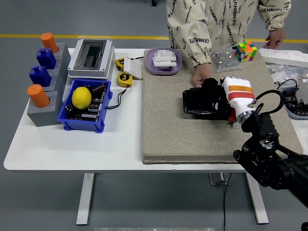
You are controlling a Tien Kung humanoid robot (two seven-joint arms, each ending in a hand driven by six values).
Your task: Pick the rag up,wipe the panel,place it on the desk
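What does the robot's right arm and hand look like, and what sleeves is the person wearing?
The right hand is black, joined to a white wrist cuff with an orange band and a red lower edge. Behind it the right arm is black, with rounded joint housings and a looped black cable. The person's sleeve is cream with black lettering all over.

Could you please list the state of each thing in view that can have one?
Right hand: on the panel, rag not discernible.
Panel: flat on the mat, held by a person's hand.
Blue bin: holds a lemon.
Grey box: lid shut.
Purple tray: holds white parts.
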